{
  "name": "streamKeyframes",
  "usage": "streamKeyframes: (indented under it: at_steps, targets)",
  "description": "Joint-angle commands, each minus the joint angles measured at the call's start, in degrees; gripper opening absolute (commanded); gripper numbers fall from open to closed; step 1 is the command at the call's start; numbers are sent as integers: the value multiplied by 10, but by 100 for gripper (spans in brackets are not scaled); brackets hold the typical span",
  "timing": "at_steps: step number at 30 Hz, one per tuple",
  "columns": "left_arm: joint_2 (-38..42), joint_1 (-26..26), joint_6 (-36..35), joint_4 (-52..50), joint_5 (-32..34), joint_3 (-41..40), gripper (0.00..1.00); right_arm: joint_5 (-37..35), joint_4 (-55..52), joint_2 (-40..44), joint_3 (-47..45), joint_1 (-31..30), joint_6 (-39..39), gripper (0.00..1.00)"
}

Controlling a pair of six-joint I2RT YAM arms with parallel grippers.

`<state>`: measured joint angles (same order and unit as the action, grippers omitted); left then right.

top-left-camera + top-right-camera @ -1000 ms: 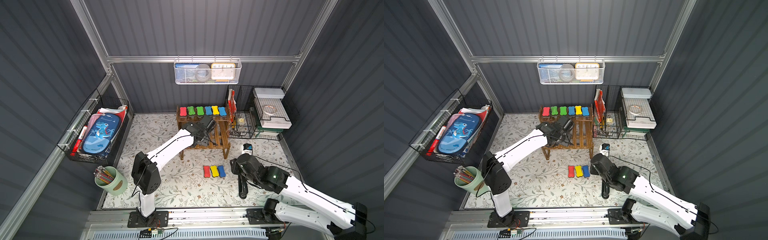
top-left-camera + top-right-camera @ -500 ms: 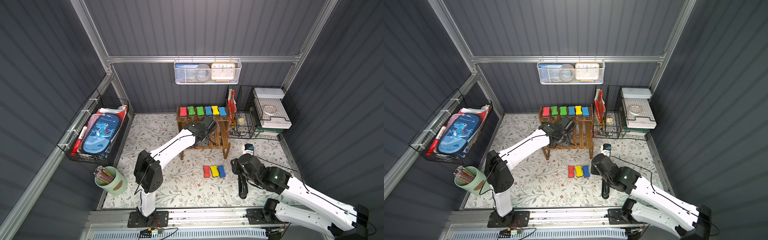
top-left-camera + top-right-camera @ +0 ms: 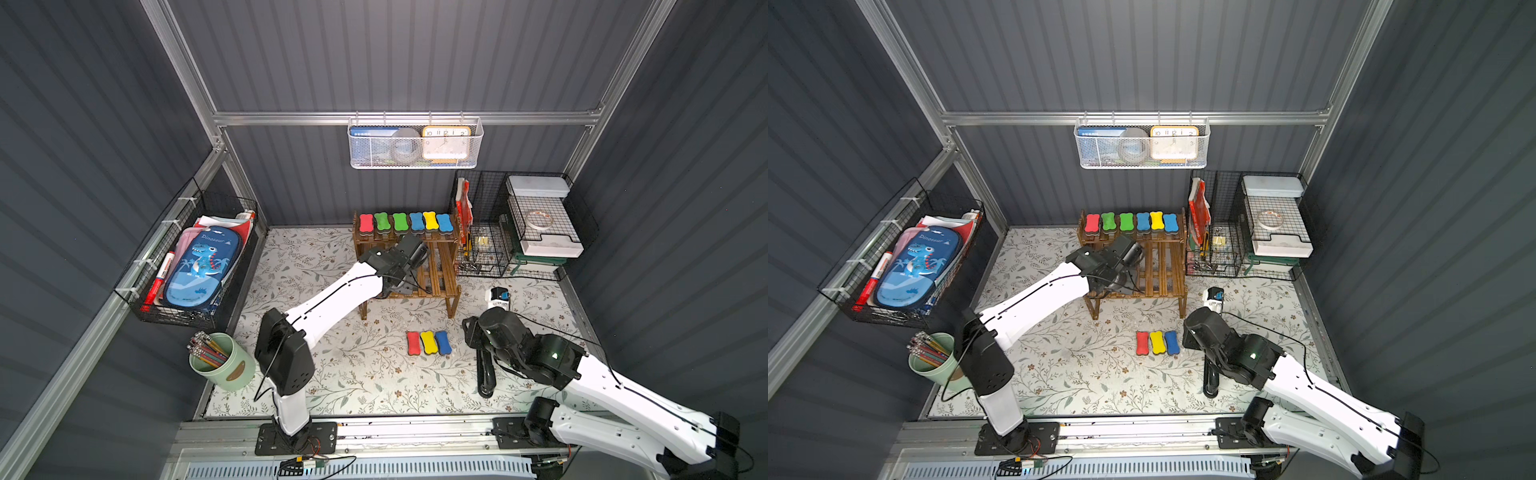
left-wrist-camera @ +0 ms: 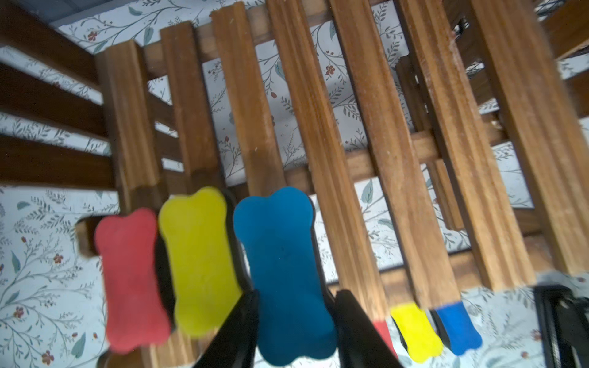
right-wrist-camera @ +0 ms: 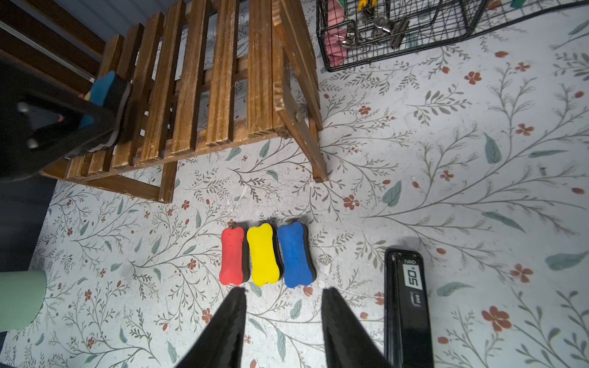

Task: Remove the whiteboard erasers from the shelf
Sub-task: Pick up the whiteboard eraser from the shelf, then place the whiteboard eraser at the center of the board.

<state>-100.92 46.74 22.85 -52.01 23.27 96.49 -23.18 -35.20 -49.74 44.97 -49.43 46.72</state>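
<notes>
The wooden shelf (image 3: 440,266) carries a row of several erasers (image 3: 405,221) on its upper tier, in red, green, blue and yellow. On the lower tier's left end, red (image 4: 130,280), yellow (image 4: 199,267) and blue (image 4: 283,261) erasers lie side by side. My left gripper (image 4: 296,293) is shut on the blue one, a finger against each long side. Three more erasers, red (image 3: 413,343), yellow (image 3: 428,342) and blue (image 3: 443,341), lie on the mat in front. My right gripper (image 5: 284,294) hovers open just short of them, holding nothing.
A black stapler (image 5: 408,306) lies on the mat beside my right gripper. Black wire racks (image 3: 498,232) stand right of the shelf. A green pencil cup (image 3: 220,361) stands front left. A white mesh basket (image 3: 415,143) hangs on the back wall.
My left gripper's jaws have closed in on the blue eraser on the lower tier. The right arm has barely moved.
</notes>
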Motion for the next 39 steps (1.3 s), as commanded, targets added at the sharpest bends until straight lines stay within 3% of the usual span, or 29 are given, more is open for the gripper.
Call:
streamKeyframes:
  at_steps: [1, 9, 16, 23, 32, 36, 39]
  targets:
    - [79, 25, 49, -10, 20, -51, 42, -1, -1, 5, -9, 3, 6, 44]
    - [183, 111, 163, -9, 69, -223, 40, 2, 3, 7, -15, 5, 9, 44]
    - [182, 127, 196, 97, 8, -346, 39, 3, 7, 8, -21, 6, 12, 43]
    - [108, 126, 173, 157, -49, -354, 35, -1, 0, 10, -22, 7, 15, 44]
    - [34, 120, 148, 167, -52, -331, 35, -4, -2, 20, -26, 7, 19, 43]
    - [21, 116, 148, 167, -48, -327, 39, -4, -3, 19, -26, 8, 19, 44]
    - [16, 112, 147, 168, -49, -329, 48, -5, -2, 19, -26, 8, 19, 44]
